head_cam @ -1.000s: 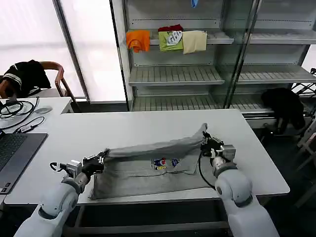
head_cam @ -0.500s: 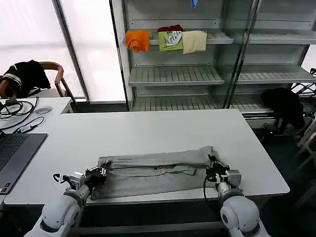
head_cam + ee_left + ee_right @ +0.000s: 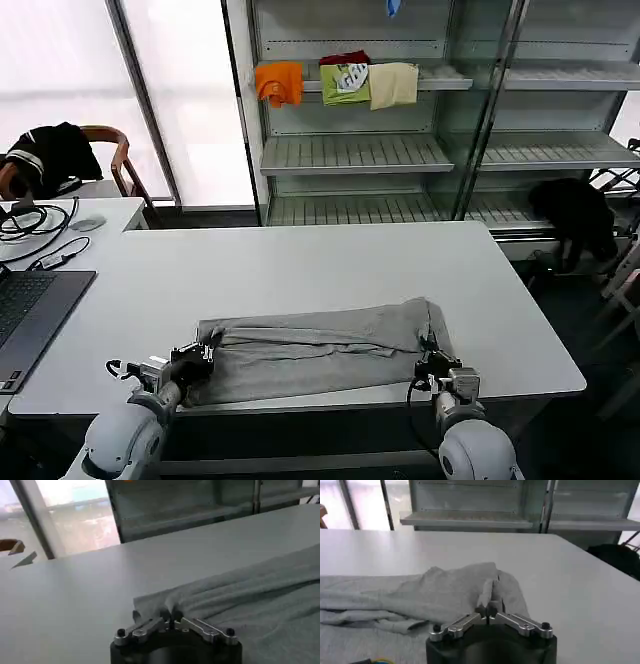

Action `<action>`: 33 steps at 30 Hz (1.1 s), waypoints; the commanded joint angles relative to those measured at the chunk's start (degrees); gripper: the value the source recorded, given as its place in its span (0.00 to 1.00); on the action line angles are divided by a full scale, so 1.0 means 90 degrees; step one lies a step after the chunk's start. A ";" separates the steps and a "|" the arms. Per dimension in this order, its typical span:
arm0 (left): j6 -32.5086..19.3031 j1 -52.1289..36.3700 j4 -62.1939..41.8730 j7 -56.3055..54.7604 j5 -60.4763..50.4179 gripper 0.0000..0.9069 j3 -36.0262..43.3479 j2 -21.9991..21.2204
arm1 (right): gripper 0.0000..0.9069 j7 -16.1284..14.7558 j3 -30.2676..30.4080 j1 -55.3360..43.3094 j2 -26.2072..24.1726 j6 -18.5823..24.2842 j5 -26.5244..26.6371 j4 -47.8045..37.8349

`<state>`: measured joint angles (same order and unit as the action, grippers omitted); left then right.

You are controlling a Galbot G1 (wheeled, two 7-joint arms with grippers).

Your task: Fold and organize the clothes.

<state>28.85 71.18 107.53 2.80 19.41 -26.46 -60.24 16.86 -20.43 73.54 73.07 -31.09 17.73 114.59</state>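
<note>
A light grey T-shirt (image 3: 320, 350) lies folded lengthwise as a long band near the front edge of the white table (image 3: 300, 270); its chest print is hidden. My left gripper (image 3: 203, 356) is shut on the shirt's left end, low on the table. In the left wrist view its tips (image 3: 170, 614) pinch a fold of the grey cloth (image 3: 250, 595). My right gripper (image 3: 432, 354) is shut on the right end. The right wrist view has the right gripper (image 3: 489, 608) closed on a raised ridge of the shirt (image 3: 445, 592).
A laptop (image 3: 30, 310) and cables (image 3: 35, 222) sit at the table's left. Orange (image 3: 280, 80), green (image 3: 345, 82) and cream (image 3: 395, 84) garments lie on the shelf behind. Black garments hang on a chair (image 3: 50, 155) and at the right (image 3: 575, 215).
Both grippers have drawn the lifted edge of the shirt toward the front of the table and down. The shirt now lies folded over, covering the chest print.
</note>
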 commanded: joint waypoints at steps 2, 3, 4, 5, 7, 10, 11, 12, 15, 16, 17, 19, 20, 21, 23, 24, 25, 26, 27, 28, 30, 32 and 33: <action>0.0015 0.0050 0.0154 -0.0029 -0.0066 1.00 -0.0045 -0.0054 | 1.00 0.0005 0.0008 0.0114 0.0014 0.0090 -0.0070 0.0031; 0.0018 0.0050 0.0235 -0.0047 -0.0062 1.00 -0.0066 -0.0064 | 1.00 -0.0010 -0.0008 0.0117 0.0005 0.0108 -0.0058 0.0090; 0.0022 0.0048 0.0331 -0.0065 -0.0034 1.00 -0.0108 -0.0081 | 1.00 -0.0043 -0.0033 0.0122 -0.0013 0.0129 -0.0038 0.0242; 0.0029 0.0047 0.0407 -0.0080 -0.0019 1.00 -0.0141 -0.0087 | 1.00 -0.0056 -0.0043 0.0125 -0.0026 0.0130 -0.0023 0.0313; 0.0064 0.0040 0.0602 -0.0131 0.0057 1.00 -0.0225 -0.0114 | 1.00 -0.0092 -0.0098 0.0124 -0.0099 0.0124 0.0039 0.0584; 0.0120 0.0058 0.0852 -0.0186 0.0132 1.00 -0.0349 -0.0184 | 1.00 -0.0107 -0.0187 0.0122 -0.0157 0.0104 0.0072 0.0940; 0.0151 0.0082 0.0958 -0.0221 0.0195 1.00 -0.0399 -0.0227 | 1.00 -0.0108 -0.0206 0.0119 -0.0171 0.0090 0.0104 0.1018; 0.0179 0.0102 0.1043 -0.0243 0.0235 1.00 -0.0436 -0.0271 | 1.00 -0.0097 -0.0236 0.0108 -0.0198 0.0077 0.0144 0.1143; 0.0179 0.0169 0.1108 -0.0362 0.0342 1.00 -0.0616 -0.0477 | 1.00 -0.0093 -0.0300 0.0090 -0.0264 0.0064 0.0219 0.1352; 0.0181 0.0187 0.1104 -0.0400 0.0402 1.00 -0.0684 -0.0569 | 1.00 -0.0100 -0.0337 0.0069 -0.0312 0.0060 0.0247 0.1464; 0.0184 0.0211 0.1082 -0.0444 0.0433 1.00 -0.0751 -0.0677 | 1.00 -0.0105 -0.0355 0.0054 -0.0353 0.0052 0.0276 0.1517; 0.0174 0.0252 0.1019 -0.0447 0.0436 1.00 -0.0883 -0.0917 | 1.00 -0.0112 -0.0388 -0.0003 -0.0426 0.0049 0.0333 0.1585; 0.0172 0.0273 0.0983 -0.0455 0.0443 1.00 -0.0929 -0.1036 | 1.00 -0.0107 -0.0407 -0.0039 -0.0446 0.0048 0.0375 0.1591; 0.0159 0.0298 0.0964 -0.0447 0.0443 1.00 -0.0970 -0.1165 | 1.00 -0.0099 -0.0414 -0.0058 -0.0463 0.0046 0.0404 0.1582; 0.0156 0.0312 0.0887 -0.0446 0.0433 1.00 -0.1029 -0.1404 | 1.00 -0.0095 -0.0408 -0.0123 -0.0487 0.0070 0.0481 0.1519; 0.0154 0.0303 0.0878 -0.0445 0.0420 1.00 -0.1048 -0.1483 | 1.00 -0.0085 -0.0394 -0.0144 -0.0488 0.0072 0.0521 0.1490; 0.0152 0.0299 0.0801 -0.0445 0.0397 1.00 -0.1063 -0.1566 | 1.00 -0.0087 -0.0379 -0.0168 -0.0484 0.0085 0.0532 0.1448; 0.0143 0.0305 0.0747 -0.0437 0.0348 1.00 -0.1075 -0.1667 | 1.00 -0.0084 -0.0351 -0.0189 -0.0475 0.0101 0.0540 0.1404; 0.0115 0.0309 0.0717 -0.0432 0.0326 1.00 -0.1078 -0.1695 | 1.00 -0.0080 -0.0335 -0.0204 -0.0476 0.0107 0.0547 0.1377; 0.0082 0.0330 0.0628 -0.0426 0.0264 1.00 -0.1077 -0.1732 | 1.00 -0.0081 -0.0320 -0.0217 -0.0478 0.0111 0.0556 0.1355; 0.0050 0.0415 0.0582 -0.0397 0.0180 1.00 -0.1060 -0.1757 | 1.00 -0.0055 -0.0278 -0.0239 -0.0500 0.0131 0.0601 0.1287; 0.0057 0.0483 0.0635 -0.0388 0.0171 1.00 -0.1068 -0.1788 | 1.00 -0.0059 -0.0250 -0.0250 -0.0513 0.0150 0.0598 0.1210; 0.0067 0.0484 0.0665 -0.0390 0.0172 1.00 -0.1068 -0.1793 | 1.00 -0.0059 -0.0240 -0.0250 -0.0518 0.0152 0.0598 0.1199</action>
<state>29.71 74.55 113.76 -0.53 21.58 -34.92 -72.70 16.25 -22.69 71.64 68.80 -29.89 22.54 125.23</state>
